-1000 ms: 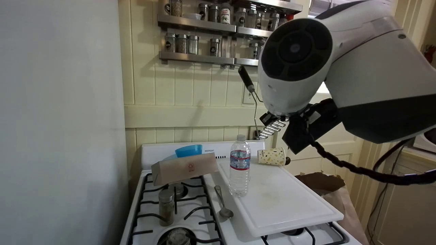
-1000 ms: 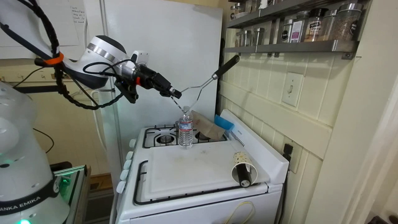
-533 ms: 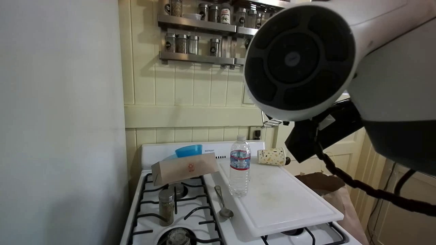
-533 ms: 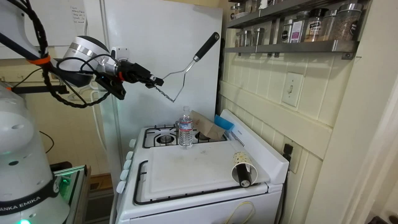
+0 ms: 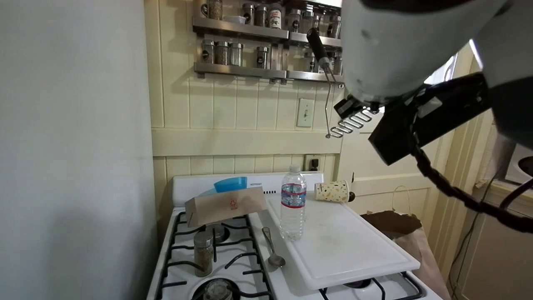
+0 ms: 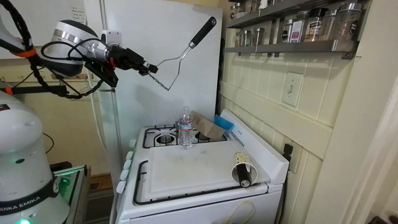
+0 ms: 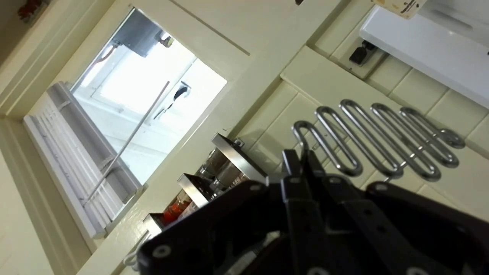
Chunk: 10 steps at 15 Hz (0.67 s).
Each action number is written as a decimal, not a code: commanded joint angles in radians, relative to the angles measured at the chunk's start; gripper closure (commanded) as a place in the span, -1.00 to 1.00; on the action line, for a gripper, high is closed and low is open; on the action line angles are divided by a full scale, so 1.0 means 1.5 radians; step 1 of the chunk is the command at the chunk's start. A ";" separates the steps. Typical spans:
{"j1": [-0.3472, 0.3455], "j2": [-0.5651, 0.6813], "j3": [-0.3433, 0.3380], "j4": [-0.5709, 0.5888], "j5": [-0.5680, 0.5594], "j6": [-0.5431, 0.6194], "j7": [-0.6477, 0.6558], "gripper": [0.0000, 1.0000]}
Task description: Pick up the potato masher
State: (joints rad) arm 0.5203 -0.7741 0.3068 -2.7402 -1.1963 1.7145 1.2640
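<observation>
Half hiding potato masher (image 6: 192, 45) in wrist view; clamping its zigzag wire (image 7: 355, 172) in gripper (image 7: 302, 157); slanting handle-up, higher than water bottle (image 6: 186, 129).

We see a white arm (image 6: 18, 130) with a silvery ring (image 6: 67, 35), orange band (image 6: 25, 52), braided black cable (image 6: 71, 96), green light (image 6: 23, 221) and black strap (image 6: 46, 193) lettered "ANKA EMIKA"; the tool (image 7: 301, 158) is black with pale, round screws (image 7: 161, 251).
</observation>
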 commanded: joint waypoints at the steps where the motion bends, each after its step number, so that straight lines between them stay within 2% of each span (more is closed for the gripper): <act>1: -0.009 -0.101 -0.115 -0.017 -0.005 0.108 -0.121 0.97; 2: -0.032 -0.069 -0.167 -0.011 -0.016 0.171 -0.144 0.97; 3: -0.041 -0.069 -0.083 -0.003 0.014 0.115 -0.110 0.89; 4: -0.017 -0.072 -0.144 -0.005 -0.005 0.133 -0.129 0.89; 5: -0.024 -0.073 -0.166 -0.007 -0.008 0.151 -0.141 0.89; 6: -0.079 -0.060 -0.119 -0.007 -0.010 0.173 -0.125 0.97; 10: -0.106 -0.083 -0.021 0.015 -0.066 0.121 -0.099 0.97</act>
State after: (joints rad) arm 0.3990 -0.8709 0.1737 -2.7429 -1.2462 1.9412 1.0823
